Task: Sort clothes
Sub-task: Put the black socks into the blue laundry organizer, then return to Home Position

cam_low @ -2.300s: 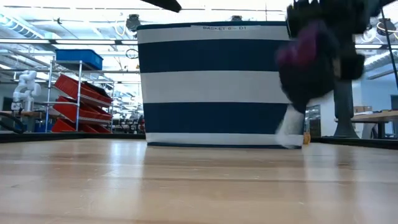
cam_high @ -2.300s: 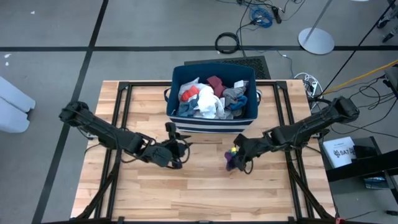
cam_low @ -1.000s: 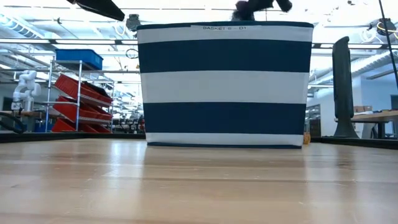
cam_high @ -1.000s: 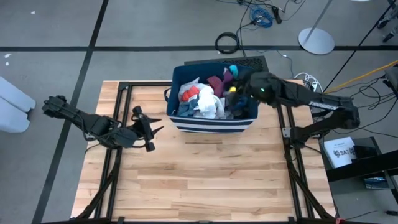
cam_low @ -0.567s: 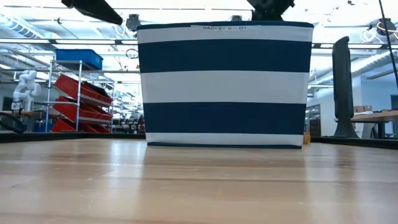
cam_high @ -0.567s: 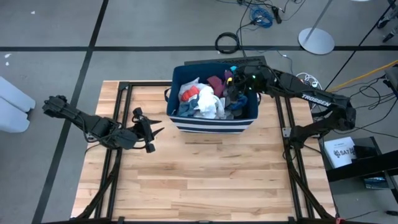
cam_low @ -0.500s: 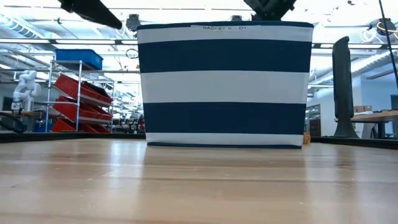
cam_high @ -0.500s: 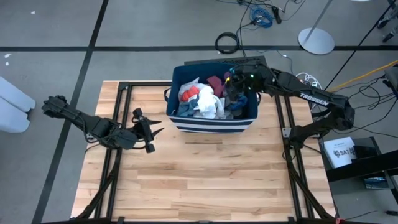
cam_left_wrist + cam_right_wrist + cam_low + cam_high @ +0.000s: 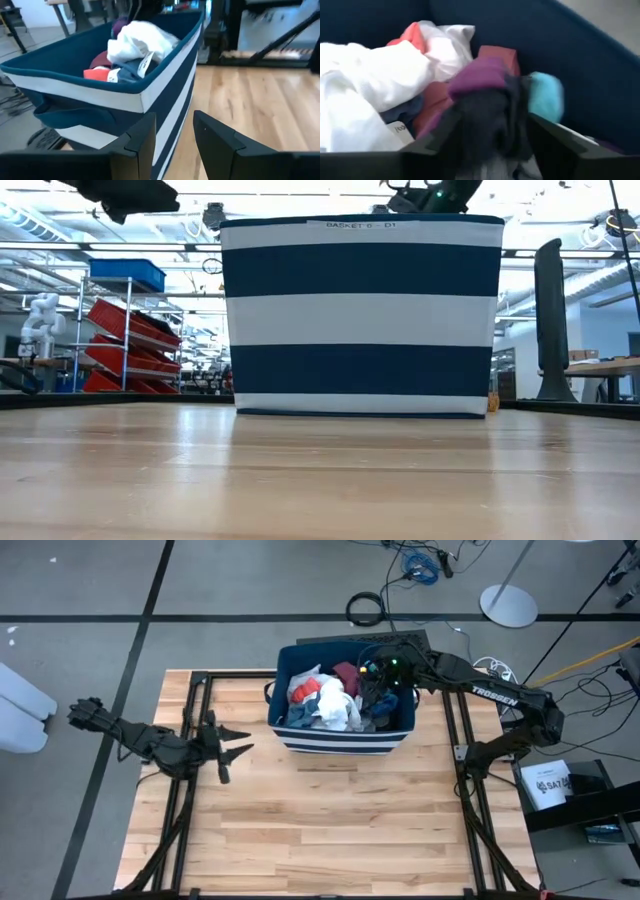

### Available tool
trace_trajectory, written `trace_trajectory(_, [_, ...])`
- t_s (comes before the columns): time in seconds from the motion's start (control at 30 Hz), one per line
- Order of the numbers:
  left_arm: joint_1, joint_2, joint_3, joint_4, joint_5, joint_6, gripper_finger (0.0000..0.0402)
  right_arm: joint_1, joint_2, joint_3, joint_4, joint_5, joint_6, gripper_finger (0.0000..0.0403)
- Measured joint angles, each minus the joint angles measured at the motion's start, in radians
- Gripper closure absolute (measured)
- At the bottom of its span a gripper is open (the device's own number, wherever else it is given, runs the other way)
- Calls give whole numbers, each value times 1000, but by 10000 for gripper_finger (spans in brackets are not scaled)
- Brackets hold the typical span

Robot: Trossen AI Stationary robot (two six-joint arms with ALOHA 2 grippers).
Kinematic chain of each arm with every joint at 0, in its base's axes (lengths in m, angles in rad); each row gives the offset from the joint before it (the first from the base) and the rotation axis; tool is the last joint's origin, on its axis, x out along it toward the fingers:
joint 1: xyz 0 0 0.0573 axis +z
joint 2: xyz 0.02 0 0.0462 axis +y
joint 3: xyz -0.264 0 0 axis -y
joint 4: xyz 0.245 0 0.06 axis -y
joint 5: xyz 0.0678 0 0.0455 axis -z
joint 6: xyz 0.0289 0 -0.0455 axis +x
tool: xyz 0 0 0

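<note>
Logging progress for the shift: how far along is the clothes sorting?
All visible clothes sit in the striped bin. The right tool is over the bin, open, with a dark purple garment between its fingers. The left tool waits open beside the bin.

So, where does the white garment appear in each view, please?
High view: white garment lies in the bin, left of its middle.
Low view: not in it; the bin wall hides it.
Left wrist view: heaped at the bin's top.
Right wrist view: fills the left side.
Shared landmark: the bin.
</note>
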Motion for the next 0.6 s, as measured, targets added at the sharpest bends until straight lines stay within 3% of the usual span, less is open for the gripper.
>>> trace_trajectory(0.13, [0,-77,-56,37,6,13,261,-9,-19,0,-6,1,-1,160])
trace_trajectory(0.27, [0,-135,-90,70,20,20,261,-7,-28,0,-9,-2,-14,130])
trace_trajectory(0.6, [0,-168,-92,72,50,20,261,1,-136,0,-20,-2,-35,129])
